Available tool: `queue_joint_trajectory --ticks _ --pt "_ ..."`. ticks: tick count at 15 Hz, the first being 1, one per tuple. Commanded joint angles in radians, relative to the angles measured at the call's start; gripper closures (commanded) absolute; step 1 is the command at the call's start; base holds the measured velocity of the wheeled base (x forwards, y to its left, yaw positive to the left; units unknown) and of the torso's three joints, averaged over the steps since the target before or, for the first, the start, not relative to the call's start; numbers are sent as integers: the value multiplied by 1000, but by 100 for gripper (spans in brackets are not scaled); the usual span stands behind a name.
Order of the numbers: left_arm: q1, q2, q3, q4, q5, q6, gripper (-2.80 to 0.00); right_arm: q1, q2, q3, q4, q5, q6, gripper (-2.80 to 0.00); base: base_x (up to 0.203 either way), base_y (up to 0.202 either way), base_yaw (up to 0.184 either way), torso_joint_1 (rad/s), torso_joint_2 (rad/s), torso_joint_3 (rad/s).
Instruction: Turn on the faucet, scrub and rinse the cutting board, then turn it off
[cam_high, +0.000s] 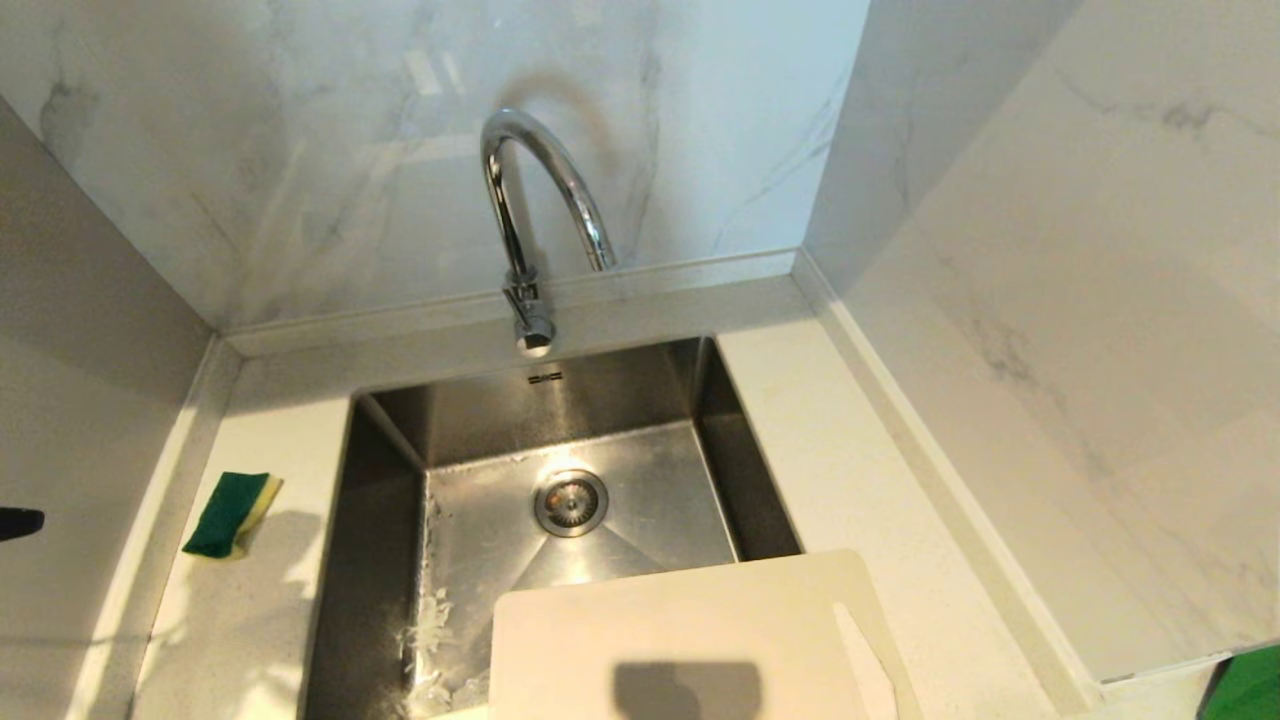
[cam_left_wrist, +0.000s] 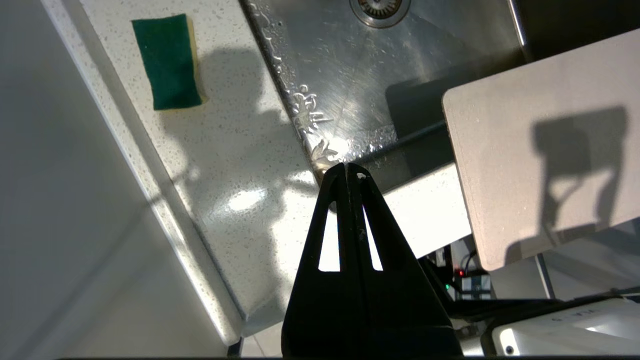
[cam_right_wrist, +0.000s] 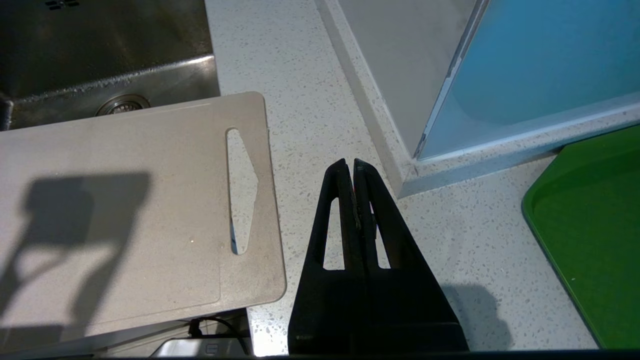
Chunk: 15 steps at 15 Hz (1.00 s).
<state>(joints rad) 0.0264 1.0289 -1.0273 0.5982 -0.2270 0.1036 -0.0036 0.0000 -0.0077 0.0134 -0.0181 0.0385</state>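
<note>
The marble-look walls (cam_high: 300, 150) meet in a corner behind a pale speckled counter (cam_high: 830, 430), and a square steel sink (cam_high: 470, 520) is let into that counter, its floor wet and streaked with clear water near the left wall, a round drain (cam_high: 571, 502) at its middle. The cutting board (cam_high: 690, 640) is a large flat cream-white rectangle with rounded corners; it lies across the near right corner of the sink, partly over the basin and partly on the counter, and its near edge overhangs the counter front. A long narrow handle slot (cam_right_wrist: 242, 192), widening to a blunt point on one side, runs along its right short edge, and a shallow groove follows the rim; a blocky shadow falls across its face. The faucet (cam_high: 535, 220) stands behind the sink at the middle of the back rim, a tall shiny chrome gooseneck whose arch curves over toward the right, with a small knob at its base; no water shows at it. A small slotted overflow opening is in the sink's back wall below the faucet. A green tray (cam_right_wrist: 595, 240) sits on the counter to the far right. A green-and-yellow sponge (cam_high: 232, 514) lies on the counter left of the sink. The left gripper (cam_left_wrist: 347, 167) hangs above the sink's near left corner, fingers clenched together on nothing. The right gripper (cam_right_wrist: 349, 165) hangs over the counter just right of the board, fingers likewise pressed together and empty.
</note>
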Motion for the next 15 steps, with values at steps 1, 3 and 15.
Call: queue_joint_trajectory --ticks 1,3,15 --pt "2 -133 144 -123 2 -28 0 -1 1 0 0 0 0 0 0 0 0 0 0 0" --pt "2 -215 266 -211 7 -55 0 0 0 0 0 0 0 0 0 0 0 0 0 0" --pt "-2 -822 909 -413 72 5 0 -1 0 0 0 0 0 0 0 0 0 0 0 0"
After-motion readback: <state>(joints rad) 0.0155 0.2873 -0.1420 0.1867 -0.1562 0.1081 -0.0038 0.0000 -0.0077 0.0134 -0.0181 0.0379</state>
